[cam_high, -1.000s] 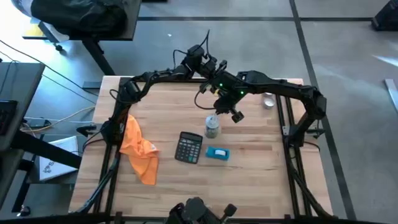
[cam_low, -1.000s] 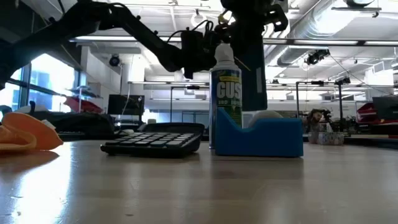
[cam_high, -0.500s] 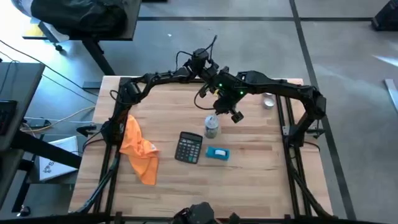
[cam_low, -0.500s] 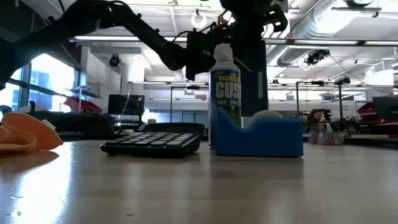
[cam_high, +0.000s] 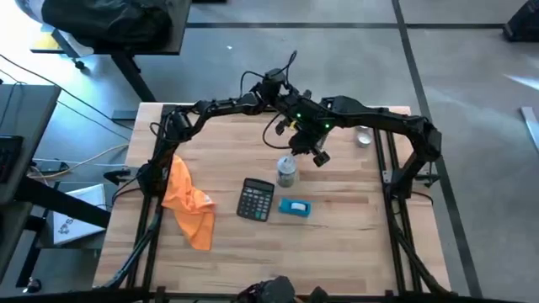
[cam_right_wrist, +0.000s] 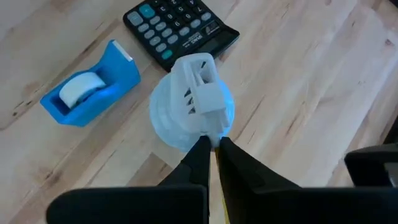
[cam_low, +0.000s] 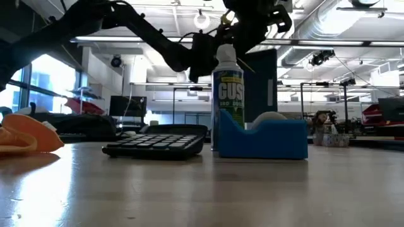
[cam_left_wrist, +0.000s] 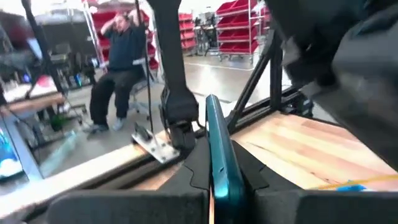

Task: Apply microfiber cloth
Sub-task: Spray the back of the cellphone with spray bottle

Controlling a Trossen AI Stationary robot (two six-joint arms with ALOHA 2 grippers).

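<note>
Orange microfiber cloth (cam_high: pixel 187 202) lies crumpled near the counter's (cam_high: pixel 354 244) left edge, untouched. My left claw (cam_high: pixel 276 82) hangs over the far edge, clamped on a teal slab (cam_left_wrist: pixel 219 163). My right claw (cam_high: pixel 305 151) hovers pinched nearly closed above the spray can (cam_high: pixel 287 172), beside the calculator (cam_high: pixel 256 200).

Bright, even light falls on the table (cam_high: pixel 354 219) in the high view, and shadows under the arms stay soft and short. At table height it's strong backlight: ceiling strips and a window at the left glare, turning the arms into near silhouettes, and the table's near edge goes soft. The left wrist view is smeared with blur, the person (cam_left_wrist: pixel 121 56) beyond hazy. The right wrist view is crisp, with the dark fingers at the bottom out of focus.
</note>
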